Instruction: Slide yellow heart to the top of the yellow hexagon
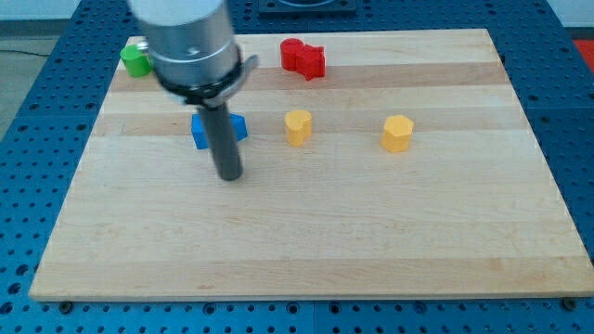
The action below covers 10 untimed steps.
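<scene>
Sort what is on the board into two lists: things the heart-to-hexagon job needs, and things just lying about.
Job:
yellow heart
yellow hexagon
my tip, below the blue block, to the view's left of the heart

Lying about:
blue block
red block
green block

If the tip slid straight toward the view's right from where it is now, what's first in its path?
Likely nothing: my tip sits below the row of blue block, yellow heart and yellow hexagon. That line looks free to the board's edge, though depth is uncertain.

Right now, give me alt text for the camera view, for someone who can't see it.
My tip rests on a wooden board, just below a blue block. To the right sit a yellow heart and yellow hexagon; red block and green block lie near the top.
</scene>
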Each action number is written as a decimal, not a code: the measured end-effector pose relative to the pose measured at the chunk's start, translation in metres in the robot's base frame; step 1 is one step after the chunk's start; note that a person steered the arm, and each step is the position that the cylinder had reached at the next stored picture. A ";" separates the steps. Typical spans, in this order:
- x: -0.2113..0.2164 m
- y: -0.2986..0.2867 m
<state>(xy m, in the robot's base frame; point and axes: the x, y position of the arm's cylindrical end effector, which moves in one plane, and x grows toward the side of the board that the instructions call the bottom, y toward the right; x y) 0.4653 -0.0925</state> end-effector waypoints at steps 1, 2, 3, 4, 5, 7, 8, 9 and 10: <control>-0.022 0.003; -0.039 0.020; -0.053 0.068; -0.054 0.081; -0.067 0.080; -0.079 0.061; -0.092 0.066; -0.095 0.111; -0.093 0.153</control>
<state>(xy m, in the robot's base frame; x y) 0.3722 0.0603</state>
